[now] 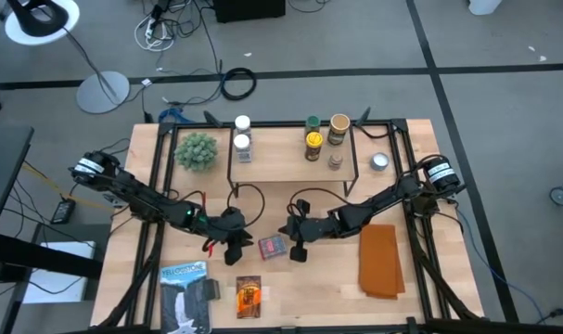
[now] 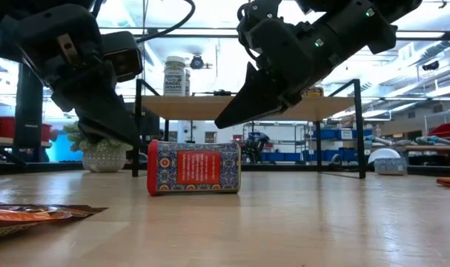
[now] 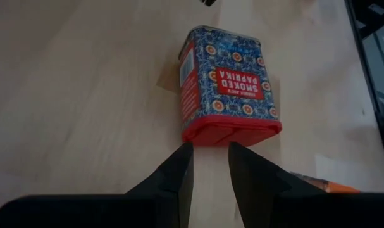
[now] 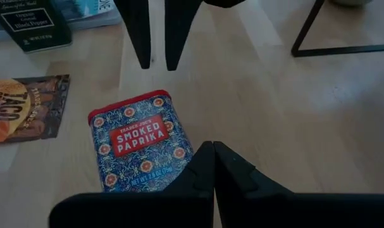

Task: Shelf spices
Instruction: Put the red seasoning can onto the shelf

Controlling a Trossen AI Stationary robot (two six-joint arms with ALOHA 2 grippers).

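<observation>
While empty, left jaws narrowly parted.

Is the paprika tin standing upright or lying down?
Lying down: the paprika tin rests on its long side on the table, label facing up.

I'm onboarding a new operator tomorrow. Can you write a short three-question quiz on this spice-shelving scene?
1. True or false: the smoked paprika tin lies on its side on the table, between the two end effectors.
2. Which end effector has its fingers pressed fully together? A) left end effector B) right end effector
3. Fill in: the taco seasoning packet lies on the ____, not on the shelf.

Key:
1. True; neither end effector grips the tin.
2. B; the left one shows a narrow gap between its fingers and holds nothing.
3. Table.
</observation>
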